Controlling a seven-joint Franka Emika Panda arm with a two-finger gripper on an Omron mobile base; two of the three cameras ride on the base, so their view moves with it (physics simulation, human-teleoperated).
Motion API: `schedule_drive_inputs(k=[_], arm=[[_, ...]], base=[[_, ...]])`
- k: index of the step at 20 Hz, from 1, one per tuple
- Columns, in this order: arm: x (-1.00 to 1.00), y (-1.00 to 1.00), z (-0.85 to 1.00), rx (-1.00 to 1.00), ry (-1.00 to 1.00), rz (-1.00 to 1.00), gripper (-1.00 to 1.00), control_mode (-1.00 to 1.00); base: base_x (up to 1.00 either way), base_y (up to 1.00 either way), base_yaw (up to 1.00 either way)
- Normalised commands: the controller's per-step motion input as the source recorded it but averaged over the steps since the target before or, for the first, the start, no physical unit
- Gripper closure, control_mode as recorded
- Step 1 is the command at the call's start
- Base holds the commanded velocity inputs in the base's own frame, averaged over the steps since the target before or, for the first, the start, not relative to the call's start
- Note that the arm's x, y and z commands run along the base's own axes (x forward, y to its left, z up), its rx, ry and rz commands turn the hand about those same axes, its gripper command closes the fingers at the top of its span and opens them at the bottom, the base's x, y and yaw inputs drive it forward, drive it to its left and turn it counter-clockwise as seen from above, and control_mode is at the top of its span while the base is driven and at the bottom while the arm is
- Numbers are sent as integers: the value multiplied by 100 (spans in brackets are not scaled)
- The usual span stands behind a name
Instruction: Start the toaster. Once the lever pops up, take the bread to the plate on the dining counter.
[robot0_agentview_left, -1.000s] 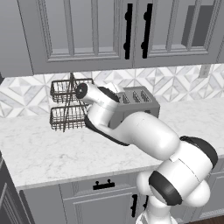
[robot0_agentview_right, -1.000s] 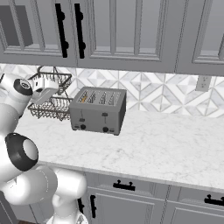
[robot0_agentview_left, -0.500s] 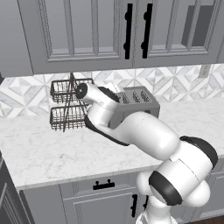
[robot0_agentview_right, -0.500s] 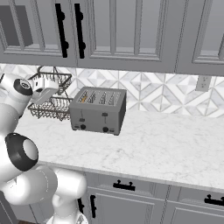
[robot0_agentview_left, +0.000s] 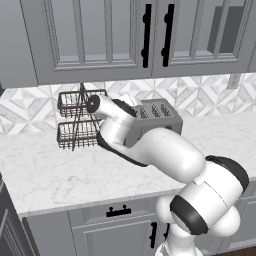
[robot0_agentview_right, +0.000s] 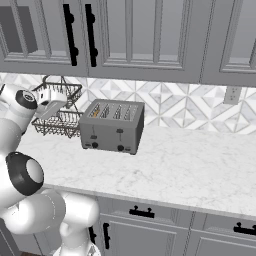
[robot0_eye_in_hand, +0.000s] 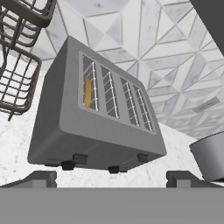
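Note:
The silver-grey toaster stands on the marble worktop, a little ahead of my gripper. The gripper is open, its two tips wide apart with nothing between them, and it hovers off the toaster's front. The bread sits down in the leftmost slot as a tan sliver. Two dark levers and small knobs line the toaster's front face. From the right base view, my hand is left of the toaster, by the wire rack. The plate and the dining counter are out of view.
A black two-tier wire basket rack stands just left of the toaster, close to my hand. Grey wall cabinets hang above. Patterned tiles with an outlet back the worktop, which runs on to the right.

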Motion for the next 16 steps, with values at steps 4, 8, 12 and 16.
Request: schedule_drive_inputs(k=[4,8,12,16], arm=[[0,0,0,0,0,0,-100,-100],[0,0,0,0,0,0,-100,-100],[0,0,0,0,0,0,-100,-100],[0,0,0,0,0,0,-100,-100]], base=[[0,0,0],[0,0,0],[0,0,0],[0,0,0]])
